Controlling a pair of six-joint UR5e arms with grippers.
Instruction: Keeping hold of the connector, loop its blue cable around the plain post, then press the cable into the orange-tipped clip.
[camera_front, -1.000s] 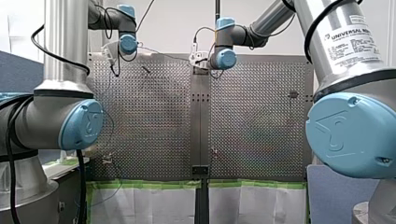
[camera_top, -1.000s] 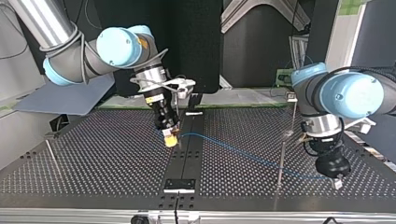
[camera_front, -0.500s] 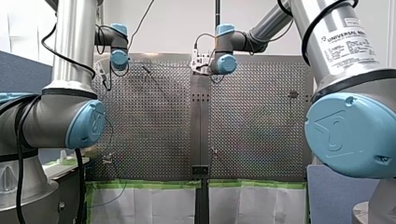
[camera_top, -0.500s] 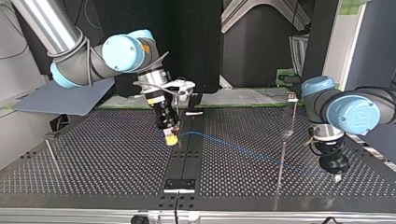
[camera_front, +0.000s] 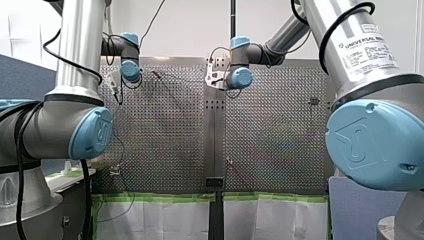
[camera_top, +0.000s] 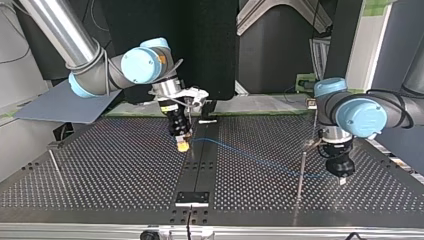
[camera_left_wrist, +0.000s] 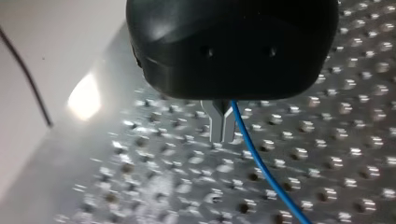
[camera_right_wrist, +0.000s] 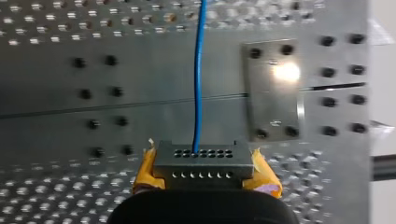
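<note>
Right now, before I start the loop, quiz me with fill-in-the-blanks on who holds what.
My right gripper is shut on the ____, between yellow pads. The cable leaving it is ____ in colour. In the top view the cable ends at my left gripper, at that view's ____ side.
Missing words: connector; blue; right.

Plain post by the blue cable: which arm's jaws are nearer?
Left. My left arm's jaws hover beside the post, at its right in the top view; my right arm's hold the connector far off at the centre strip.
</note>
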